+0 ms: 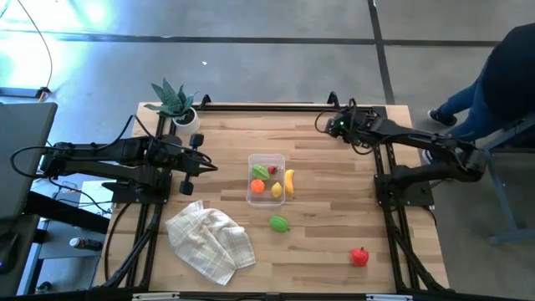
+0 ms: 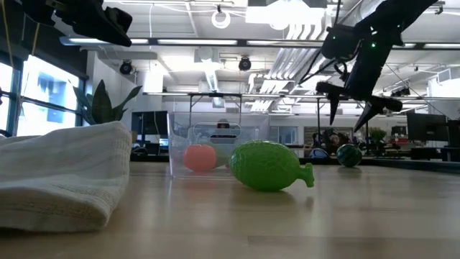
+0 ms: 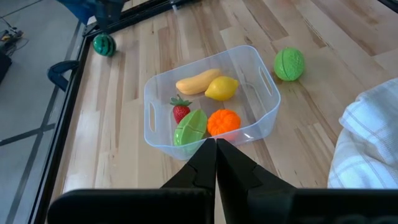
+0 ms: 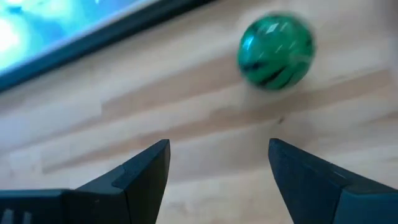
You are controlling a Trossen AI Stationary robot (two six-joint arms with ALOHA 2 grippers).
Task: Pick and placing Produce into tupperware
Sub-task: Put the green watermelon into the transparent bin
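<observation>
right fingers (image 4: 217,163) spread, empty | striped green ball (image 4: 276,51) just ahead, untouched | left fingers (image 3: 216,163) clenched

Wooden table (image 1: 326,159), pale planks. Near its middle, clear tub (image 1: 266,179). Just beside the tub, banana (image 1: 289,181). Nearer the front edge, green fruit (image 1: 279,223); well apart toward the right front, red fruit (image 1: 359,257). At left front, crumpled cloth (image 1: 209,241). In the back left corner, potted plant (image 1: 175,104). Striped green ball (image 4: 275,51) near the back right edge.
</observation>
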